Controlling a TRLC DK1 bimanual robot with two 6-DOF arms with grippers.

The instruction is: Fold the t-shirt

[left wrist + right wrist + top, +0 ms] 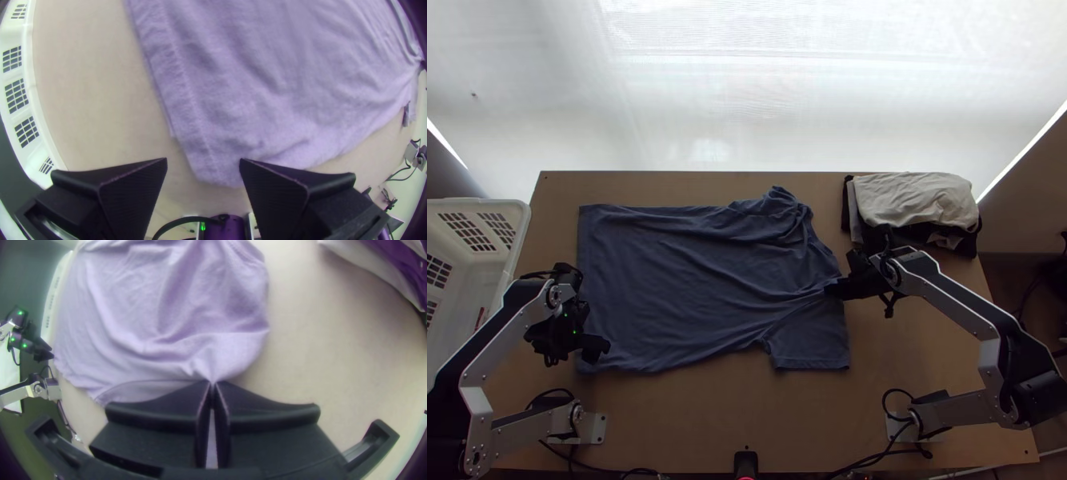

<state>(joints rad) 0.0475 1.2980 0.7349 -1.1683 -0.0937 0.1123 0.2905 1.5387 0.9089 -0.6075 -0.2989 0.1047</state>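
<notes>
While the top view has your t-shirt (691, 272) spread on the table (691, 416), its far sleeve (769, 202) is rumpled and creases fan from the right gripper (833, 290); fold now and those wrinkles could get trapped. Lift that side alone and the shirt may skew, since nothing anchors the hem; swing wide and you might knock the clothes pile (915, 200).

In the left wrist view, the left gripper (203, 164) has its fingers spread by the hem corner (220, 171); close too high or too short and you could miss it, or catch one layer only.

In the right wrist view, the right fingers press together on a small pinch of shirt near the shoulder; so little cloth might slip under a hard pull.
</notes>
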